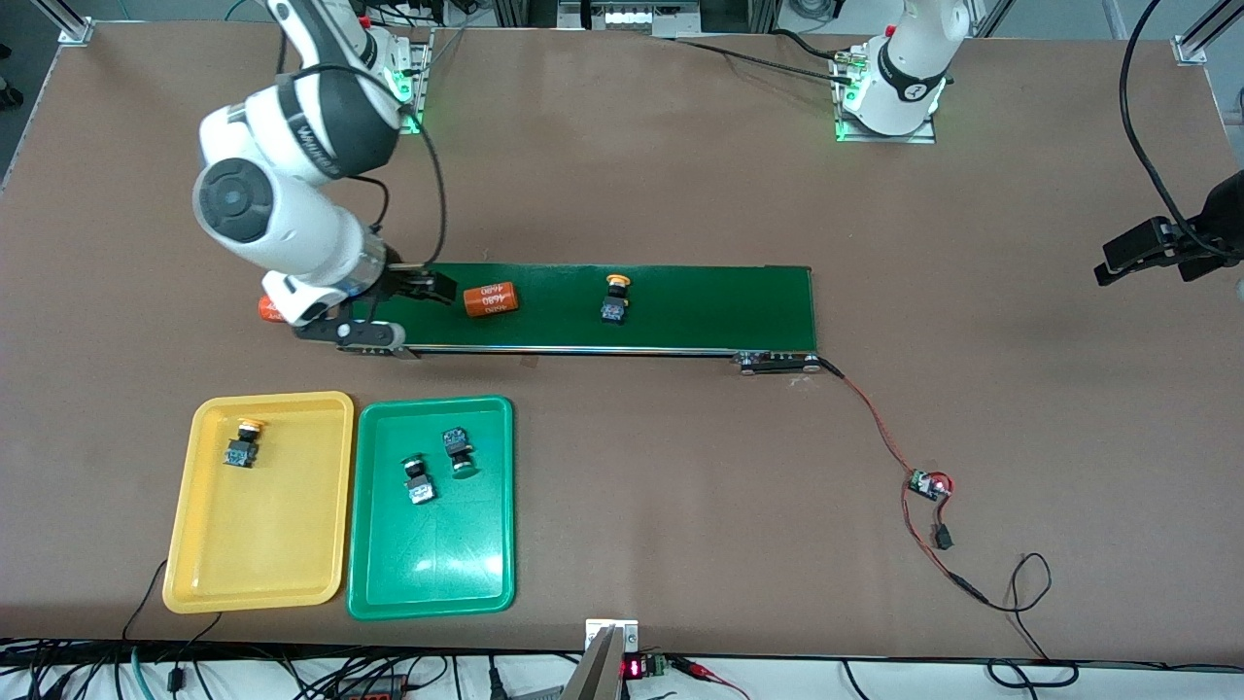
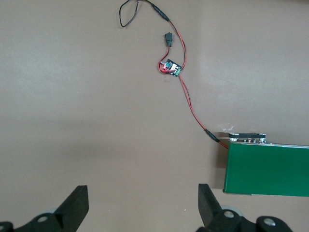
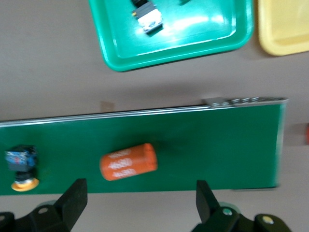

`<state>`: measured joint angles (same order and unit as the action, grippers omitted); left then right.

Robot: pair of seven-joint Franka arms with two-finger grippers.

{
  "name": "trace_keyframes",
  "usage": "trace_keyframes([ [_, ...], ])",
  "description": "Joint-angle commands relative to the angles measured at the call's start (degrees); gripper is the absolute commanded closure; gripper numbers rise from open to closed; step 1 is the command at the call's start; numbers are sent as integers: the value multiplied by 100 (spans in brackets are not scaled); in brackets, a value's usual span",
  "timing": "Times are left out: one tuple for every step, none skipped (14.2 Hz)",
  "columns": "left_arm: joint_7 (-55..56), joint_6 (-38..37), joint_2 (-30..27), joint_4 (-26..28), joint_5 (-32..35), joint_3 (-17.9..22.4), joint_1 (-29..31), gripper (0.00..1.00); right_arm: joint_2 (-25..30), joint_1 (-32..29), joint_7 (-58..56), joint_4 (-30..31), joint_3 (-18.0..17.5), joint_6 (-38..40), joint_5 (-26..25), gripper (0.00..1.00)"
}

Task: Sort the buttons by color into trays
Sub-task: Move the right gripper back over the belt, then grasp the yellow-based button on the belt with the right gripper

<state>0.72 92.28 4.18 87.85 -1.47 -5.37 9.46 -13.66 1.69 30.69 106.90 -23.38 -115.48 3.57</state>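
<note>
A yellow-capped button [image 1: 615, 298] lies on the dark-green belt [image 1: 700, 306]; it also shows in the right wrist view [image 3: 21, 166]. Another yellow-capped button [image 1: 243, 444] lies in the yellow tray [image 1: 253, 544]. Two green-capped buttons [image 1: 418, 479] [image 1: 457, 452] lie in the green tray [image 1: 437, 564]. My right gripper [image 1: 389, 292] [image 3: 140, 195] is open and empty over the belt's end toward the right arm, beside an orange "4680" cylinder [image 1: 490, 299] [image 3: 128, 162]. My left gripper [image 2: 143, 193] is open and empty, high over bare table by the belt's other end [image 2: 265, 166]; it shows at the right edge of the front view.
A second orange cylinder [image 1: 269, 309] lies off the belt's end, mostly hidden under the right arm. A small circuit board [image 1: 928, 483] [image 2: 170, 67] with red wires lies on the table toward the left arm's end.
</note>
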Motion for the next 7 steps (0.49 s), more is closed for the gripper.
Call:
trace_keyframes([
  [-2,80,-137,136,-3,-8,-6,0,302,-116,490,743,-377,-789,12,0],
  [-2,71,-146,136,-3,-16,-6,0,372,-108,578,962,-456,-1061,-6,0],
  [-2,80,-137,136,6,-17,-15,0,425,-81,674,1139,-483,-1264,-41,0],
  [-2,71,-137,136,6,-17,-15,0,452,-72,858,1297,-562,-1501,-215,0],
  [-2,71,-137,136,6,-25,-15,0,452,-72,1129,1403,-641,-1678,-373,0],
  [-2,71,-137,136,-2,-25,-6,0,443,-38,1402,1517,-711,-1845,-549,0],
  [-2,71,-137,136,-3,-17,-6,0,435,32,1518,1588,-747,-1916,-829,0],
])
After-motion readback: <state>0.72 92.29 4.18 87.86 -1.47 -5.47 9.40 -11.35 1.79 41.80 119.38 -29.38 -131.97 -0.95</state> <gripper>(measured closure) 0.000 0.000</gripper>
